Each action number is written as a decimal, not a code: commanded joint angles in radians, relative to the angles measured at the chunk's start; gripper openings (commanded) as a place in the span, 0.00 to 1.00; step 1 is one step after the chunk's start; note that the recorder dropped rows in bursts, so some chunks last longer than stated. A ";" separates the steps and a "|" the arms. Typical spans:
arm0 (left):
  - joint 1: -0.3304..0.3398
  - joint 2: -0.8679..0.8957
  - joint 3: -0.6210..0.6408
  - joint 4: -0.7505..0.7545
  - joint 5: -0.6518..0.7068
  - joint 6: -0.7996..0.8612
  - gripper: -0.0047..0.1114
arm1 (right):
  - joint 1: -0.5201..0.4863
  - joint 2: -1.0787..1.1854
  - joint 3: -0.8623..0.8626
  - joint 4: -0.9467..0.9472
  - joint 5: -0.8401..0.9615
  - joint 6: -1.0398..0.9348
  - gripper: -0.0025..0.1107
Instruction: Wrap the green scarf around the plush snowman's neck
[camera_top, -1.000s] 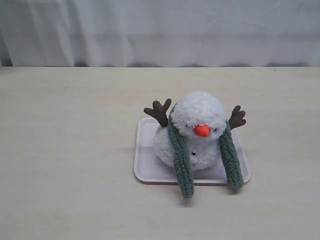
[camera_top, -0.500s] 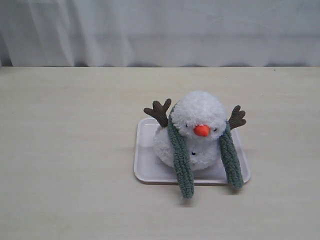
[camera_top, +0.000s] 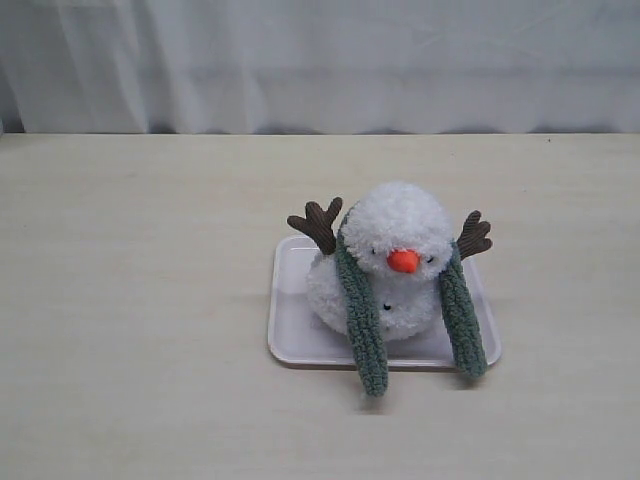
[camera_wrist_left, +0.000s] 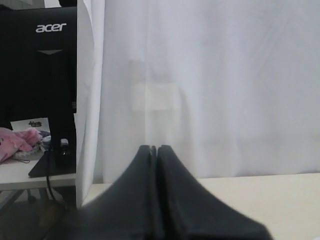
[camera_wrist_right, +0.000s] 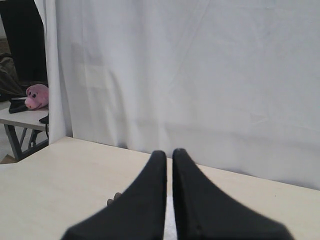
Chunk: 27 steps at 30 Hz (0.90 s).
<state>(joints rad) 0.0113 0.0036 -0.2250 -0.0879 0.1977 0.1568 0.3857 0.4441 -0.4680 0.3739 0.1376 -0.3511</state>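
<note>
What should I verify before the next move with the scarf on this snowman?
1. Plush snowman sits upright on the white tray: ok.
2. Green scarf hangs down both sides of the head: ok.
3. Scarf ends crossed in front of the neck: not ok, they hang apart.
4. Scarf path behind the neck: cannot tell, it is hidden.
5. Left end effector shut and empty: ok.
6. Right end effector shut and empty: ok.
</note>
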 joint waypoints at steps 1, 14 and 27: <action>0.002 -0.004 0.053 0.000 -0.024 -0.009 0.04 | 0.000 -0.004 -0.008 -0.009 -0.002 0.000 0.06; 0.002 -0.004 0.216 0.067 -0.063 -0.009 0.04 | 0.000 -0.004 -0.008 -0.009 -0.002 0.000 0.06; 0.002 -0.004 0.225 0.116 0.016 -0.032 0.04 | 0.000 -0.004 -0.008 -0.009 -0.002 0.000 0.06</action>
<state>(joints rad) 0.0113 0.0020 -0.0024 0.0000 0.1744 0.1336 0.3857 0.4441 -0.4680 0.3739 0.1376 -0.3511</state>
